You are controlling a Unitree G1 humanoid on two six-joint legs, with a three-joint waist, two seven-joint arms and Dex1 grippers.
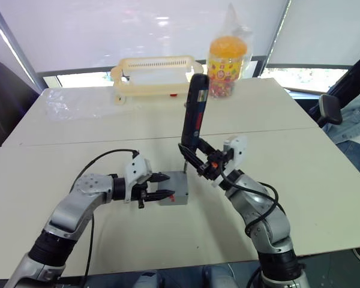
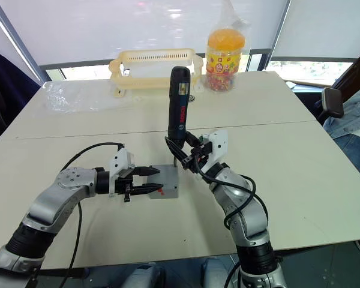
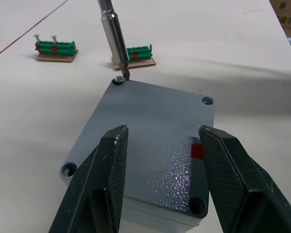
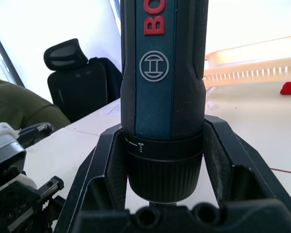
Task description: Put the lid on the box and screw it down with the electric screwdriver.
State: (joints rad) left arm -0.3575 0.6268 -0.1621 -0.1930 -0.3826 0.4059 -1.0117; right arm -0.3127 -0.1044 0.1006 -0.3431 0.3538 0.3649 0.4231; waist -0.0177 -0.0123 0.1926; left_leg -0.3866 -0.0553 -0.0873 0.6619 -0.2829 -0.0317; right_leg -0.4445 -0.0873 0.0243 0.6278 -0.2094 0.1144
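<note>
The grey box (image 1: pixel 173 201) stands on the table with the flat grey lid (image 3: pixel 150 121) lying on top of it. My left gripper (image 1: pixel 162 185) is open, its two black fingers (image 3: pixel 111 160) spread just over the lid's near half. My right gripper (image 1: pixel 195 157) is shut on the electric screwdriver (image 1: pixel 195 111), which it holds nearly upright. The screwdriver's metal bit (image 3: pixel 114 39) comes down onto a screw (image 3: pixel 119 79) in the lid's far corner hole. The other three corner holes show no screw.
Two green screw holders (image 3: pixel 56 48) (image 3: pixel 138 52) lie on the table beyond the box, one holding two screws. A cream basket (image 1: pixel 156 75), a bagged jar of sweets (image 1: pixel 227 60) and crumpled clear plastic (image 1: pixel 63 105) sit at the far edge. A person's sleeve (image 1: pixel 357 126) shows at the right.
</note>
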